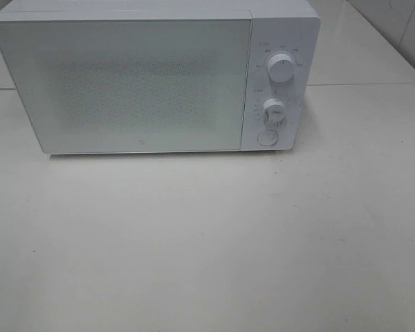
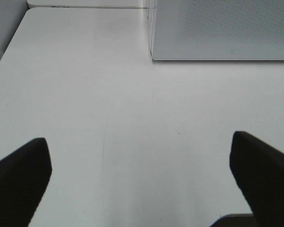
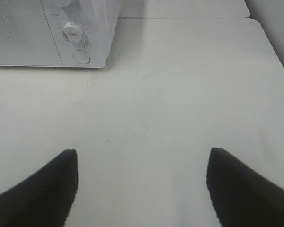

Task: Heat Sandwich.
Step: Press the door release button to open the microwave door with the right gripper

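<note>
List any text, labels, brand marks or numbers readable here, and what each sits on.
Nothing can be quoted.
Print around upper white round dial of the white boxy microwave: too small to read.
Print around lower white round dial: blurred.
Tiny mark low on its front: unreadable.

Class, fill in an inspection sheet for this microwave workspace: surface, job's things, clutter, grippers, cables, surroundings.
Surface: white table, bare in front of the microwave, with a few faint marks.
Job's things: white microwave with its door closed; upper knob, lower knob and round button on its panel. Sandwich: nothing seen.
Clutter: nothing seen.
Grippers: left gripper and right gripper are both open, holding nothing, above the table.
Cables: nothing seen.
Surroundings: second table behind the microwave; grey tiles at the far right corner.
</note>
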